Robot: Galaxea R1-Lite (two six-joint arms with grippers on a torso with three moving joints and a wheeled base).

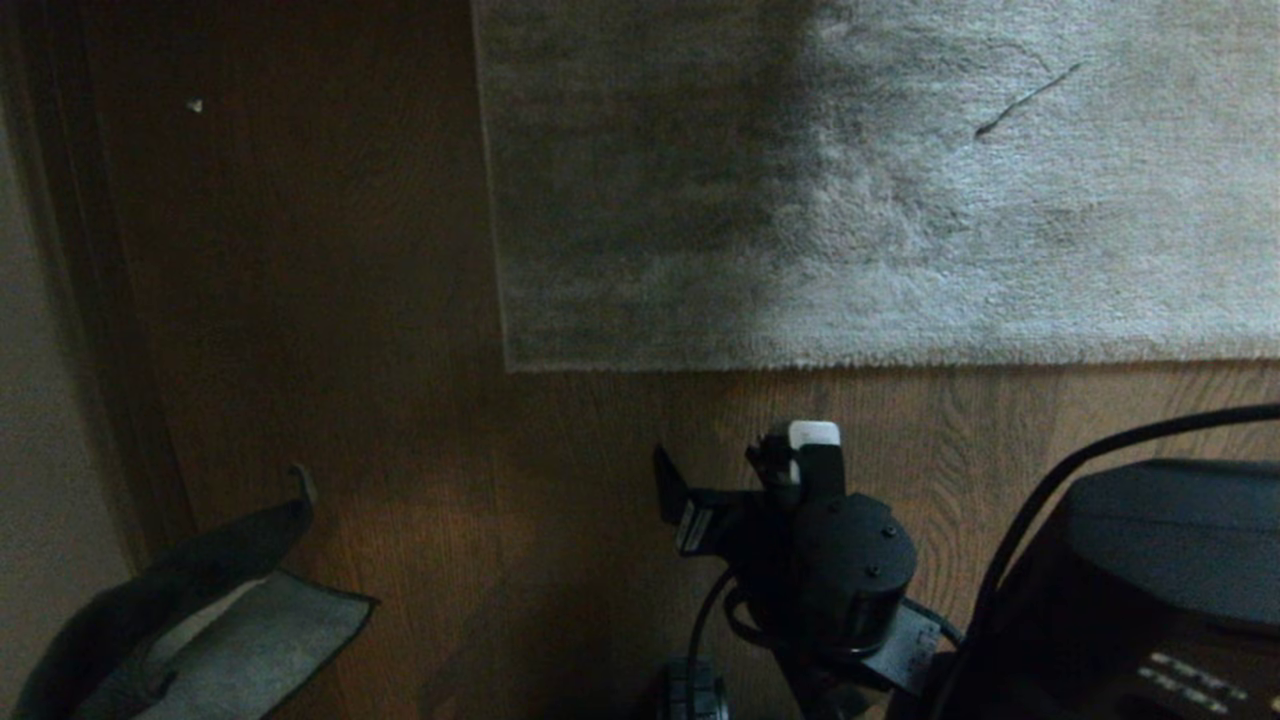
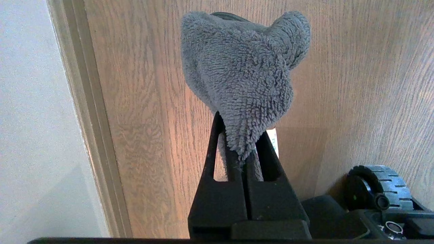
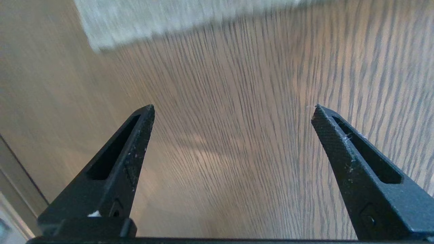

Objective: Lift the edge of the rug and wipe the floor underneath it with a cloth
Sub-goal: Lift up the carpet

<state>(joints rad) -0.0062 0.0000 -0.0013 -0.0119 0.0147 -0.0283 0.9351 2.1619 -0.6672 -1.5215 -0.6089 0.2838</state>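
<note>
The light-grey rug (image 1: 880, 190) lies flat on the brown wood-grain floor (image 1: 400, 450). The rug edge (image 1: 850, 362) runs across the head view and ends in a corner (image 1: 510, 366). My right gripper (image 1: 720, 465) hovers just short of that edge, to the right of the corner. In the right wrist view my right gripper (image 3: 233, 107) is open and empty over bare floor (image 3: 237, 162), with the rug edge (image 3: 169, 20) ahead. My left gripper (image 2: 241, 135) is shut on the fluffy grey cloth (image 2: 244, 67). The cloth (image 1: 200, 630) hangs at the lower left.
A pale wall with a skirting board (image 1: 60, 420) runs along the left side. The robot's dark base (image 1: 1160, 590) and a cable (image 1: 1050, 490) fill the lower right, and a wheel (image 2: 376, 186) sits near the left gripper. A small white speck (image 1: 195, 105) lies on the floor.
</note>
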